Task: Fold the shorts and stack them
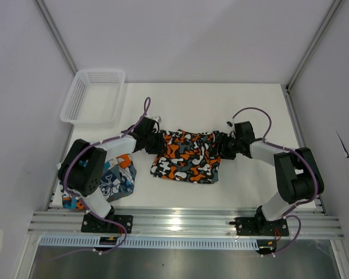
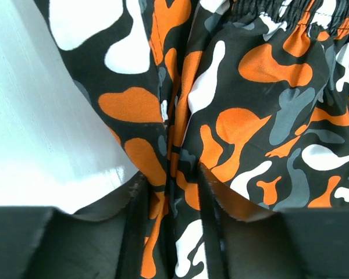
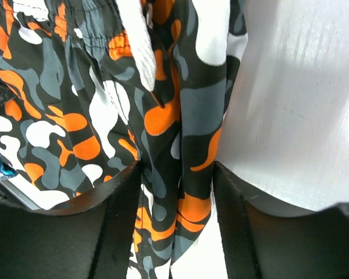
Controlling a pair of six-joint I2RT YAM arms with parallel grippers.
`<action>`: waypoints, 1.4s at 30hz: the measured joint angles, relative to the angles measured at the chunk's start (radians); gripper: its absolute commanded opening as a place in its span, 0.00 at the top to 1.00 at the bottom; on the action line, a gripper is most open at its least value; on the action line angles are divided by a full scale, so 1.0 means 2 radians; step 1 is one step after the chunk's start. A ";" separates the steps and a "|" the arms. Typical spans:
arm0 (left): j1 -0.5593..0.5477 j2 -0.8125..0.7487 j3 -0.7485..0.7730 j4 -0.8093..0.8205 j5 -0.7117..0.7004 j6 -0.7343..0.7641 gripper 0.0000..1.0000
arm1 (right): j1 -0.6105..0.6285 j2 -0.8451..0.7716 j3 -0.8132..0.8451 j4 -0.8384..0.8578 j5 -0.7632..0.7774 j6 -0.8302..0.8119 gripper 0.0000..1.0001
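The camouflage shorts [image 1: 186, 156], orange, black, white and grey, lie in the middle of the table, stretched between both grippers. My left gripper [image 1: 155, 141] is closing on their left edge; in the left wrist view the cloth [image 2: 232, 116] bunches between the jaws [image 2: 171, 226]. My right gripper [image 1: 222, 145] is closing on their right edge; the cloth [image 3: 104, 116] runs in a fold between its jaws [image 3: 175, 221]. The teal, orange and white patchwork shorts [image 1: 117, 179] lie at the near left, partly hidden under my left arm.
A white mesh basket [image 1: 93, 96] stands at the far left corner. White walls and metal posts close in the table on three sides. A metal rail [image 1: 180, 221] runs along the near edge.
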 measured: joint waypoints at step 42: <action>0.004 -0.079 0.065 -0.182 -0.080 -0.019 1.00 | 0.121 -0.061 0.071 -0.083 0.076 0.026 1.00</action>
